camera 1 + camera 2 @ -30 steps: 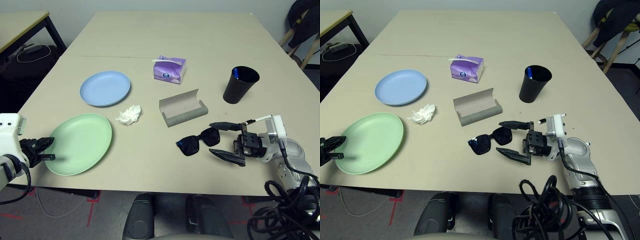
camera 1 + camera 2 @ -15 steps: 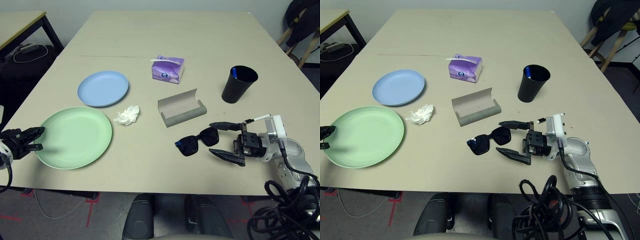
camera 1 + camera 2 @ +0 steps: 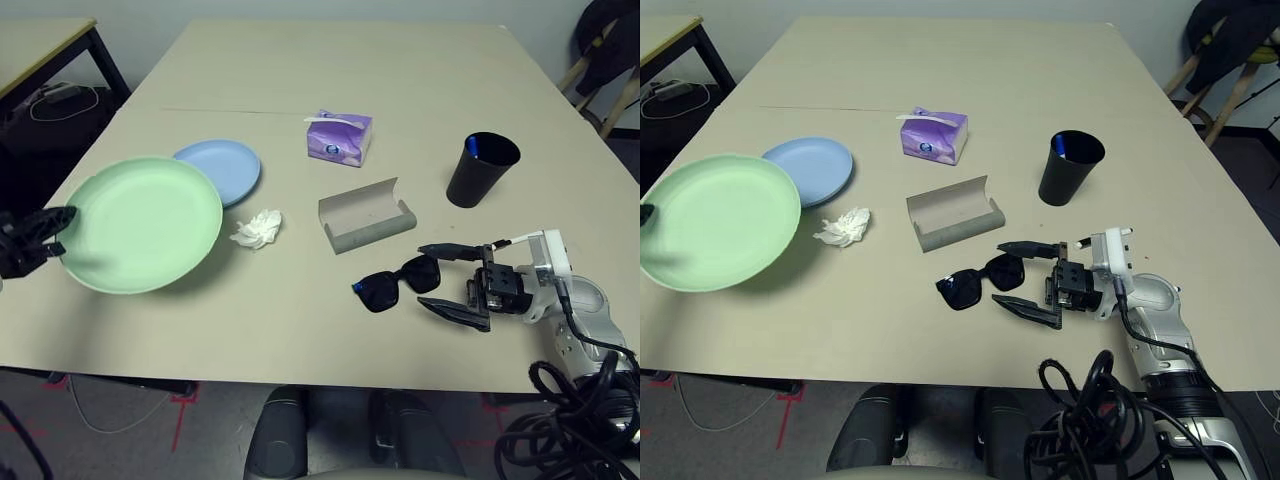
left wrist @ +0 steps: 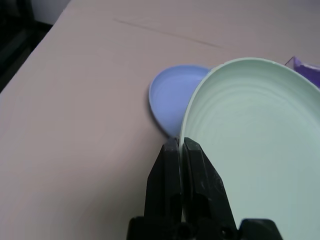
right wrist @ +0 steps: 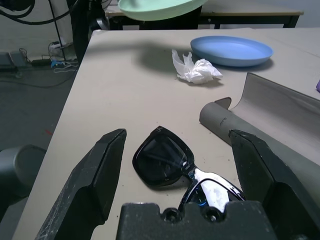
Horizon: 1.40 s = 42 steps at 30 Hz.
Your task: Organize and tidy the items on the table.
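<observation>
My left gripper (image 3: 55, 222) is shut on the rim of the pale green plate (image 3: 145, 222), holding it lifted above the table (image 3: 300, 80) so that it overlaps the near edge of the pale blue plate (image 3: 228, 165). A crumpled white tissue (image 3: 258, 229) lies just right of them. Mid-table the grey glasses case (image 3: 366, 216) lies open, and the black sunglasses (image 3: 398, 281) sit in front of it. My right gripper (image 3: 452, 283) stands open just right of the sunglasses, its fingers (image 5: 99, 170) either side of them. Behind it stands the black cup (image 3: 480, 169).
A purple tissue box (image 3: 339, 136) sits behind the case. A dark-legged side table (image 3: 45, 45) stands at the far left, chairs (image 3: 605, 60) at the far right. Black cables (image 3: 570, 420) hang below my right arm.
My left gripper has lifted the green plate off the table and carried it back toward the blue plate, now overlapping it. The right arm has not moved.
</observation>
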Each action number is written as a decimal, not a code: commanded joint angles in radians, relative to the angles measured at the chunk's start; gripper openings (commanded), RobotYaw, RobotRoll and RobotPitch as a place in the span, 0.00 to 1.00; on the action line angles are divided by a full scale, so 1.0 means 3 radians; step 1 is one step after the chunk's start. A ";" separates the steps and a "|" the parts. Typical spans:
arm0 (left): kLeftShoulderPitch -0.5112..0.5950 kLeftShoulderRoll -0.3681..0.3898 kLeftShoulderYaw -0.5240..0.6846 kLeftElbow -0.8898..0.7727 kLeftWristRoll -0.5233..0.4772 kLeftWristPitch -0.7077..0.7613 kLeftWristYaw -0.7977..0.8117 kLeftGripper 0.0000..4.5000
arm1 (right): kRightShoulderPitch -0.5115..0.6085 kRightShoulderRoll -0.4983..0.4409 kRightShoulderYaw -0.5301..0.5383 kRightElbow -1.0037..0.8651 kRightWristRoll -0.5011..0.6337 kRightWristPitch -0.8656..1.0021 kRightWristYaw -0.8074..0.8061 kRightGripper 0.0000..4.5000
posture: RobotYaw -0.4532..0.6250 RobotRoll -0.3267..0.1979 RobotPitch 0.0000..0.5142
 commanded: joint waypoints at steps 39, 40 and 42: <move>-0.1445 -0.1128 -0.1303 0.0904 0.1559 -0.0991 0.1912 0.24 | 0.0231 -0.0043 0.0015 -0.0171 -0.0036 -0.0082 -0.0167 1.00 | 0.54 0.62 0.22; -0.1441 -0.1133 -0.1319 0.0888 0.1560 -0.0992 0.1899 0.33 | 0.0227 -0.0043 0.0014 -0.0165 -0.0037 -0.0086 -0.0168 1.00 | 0.54 0.62 0.22; -0.1437 -0.1144 -0.1331 0.0843 0.1565 -0.0981 0.1904 0.51 | 0.0223 -0.0036 0.0018 -0.0162 -0.0041 -0.0093 -0.0178 1.00 | 0.54 0.62 0.22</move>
